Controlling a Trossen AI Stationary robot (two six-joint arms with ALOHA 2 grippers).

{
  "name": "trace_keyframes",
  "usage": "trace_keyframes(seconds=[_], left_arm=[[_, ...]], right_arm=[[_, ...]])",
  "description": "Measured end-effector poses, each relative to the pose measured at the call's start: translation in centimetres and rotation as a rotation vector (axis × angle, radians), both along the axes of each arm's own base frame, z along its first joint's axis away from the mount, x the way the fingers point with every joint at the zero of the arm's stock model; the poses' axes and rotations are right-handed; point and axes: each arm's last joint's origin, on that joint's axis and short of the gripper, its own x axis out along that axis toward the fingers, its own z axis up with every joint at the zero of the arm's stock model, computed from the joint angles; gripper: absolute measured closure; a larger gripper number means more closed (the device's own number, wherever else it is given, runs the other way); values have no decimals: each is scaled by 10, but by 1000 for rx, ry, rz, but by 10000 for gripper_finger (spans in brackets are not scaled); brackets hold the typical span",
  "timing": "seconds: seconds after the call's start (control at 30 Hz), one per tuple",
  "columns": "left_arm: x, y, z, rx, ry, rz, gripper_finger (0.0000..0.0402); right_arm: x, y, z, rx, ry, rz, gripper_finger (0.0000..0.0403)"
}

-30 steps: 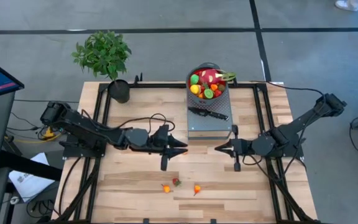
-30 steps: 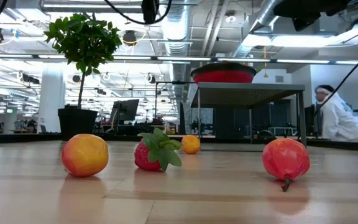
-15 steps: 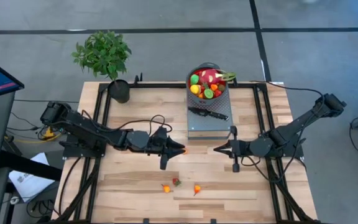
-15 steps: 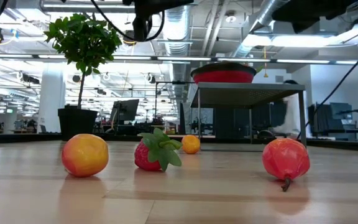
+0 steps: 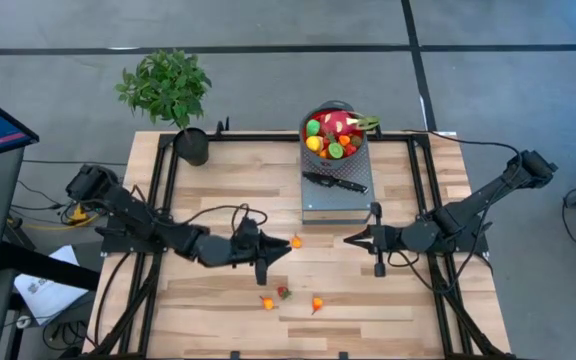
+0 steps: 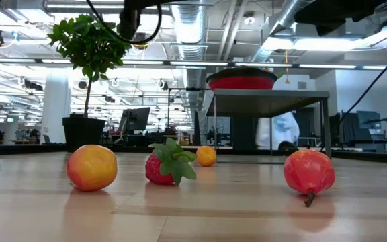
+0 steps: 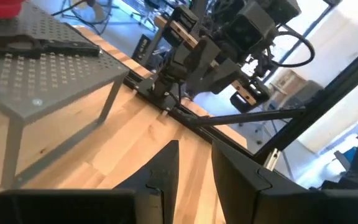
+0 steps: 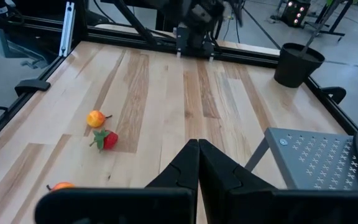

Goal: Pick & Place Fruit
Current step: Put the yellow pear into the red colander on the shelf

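You have bowl (image 5: 334, 135) on grey stand (image 5: 339, 196), heaped with fruit. Four fruits out on table: orange one (image 5: 295, 241) near stand, three farther off. Left gripper (image 5: 273, 251) slightly parted, empty, beside orange one. Right gripper (image 5: 354, 238) closed, empty, waiting beside stand.

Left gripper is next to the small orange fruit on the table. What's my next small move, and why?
Probably lower the left gripper and move it toward the fruits farther from the stand for another piece. Its fingers stand apart with nothing between them, the orange fruit lies free of them on the table, and three more fruits lie farther off.
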Motion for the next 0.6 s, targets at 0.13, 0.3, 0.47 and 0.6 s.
trace_keyframes(seconds=[0.13,0.3,0.47,0.6], left_arm=[[1,-16,-12,-24,-1,19,312],[13,-26,-32,-59,-36,10,312],[24,-25,-50,-63,-44,29,312],[29,-21,-58,-78,-32,52,312]], right_arm=[[-1,1,0,0,0,6,403],[-1,1,0,1,-1,7,403],[-1,1,0,2,0,6,403],[-1,1,0,2,0,6,403]])
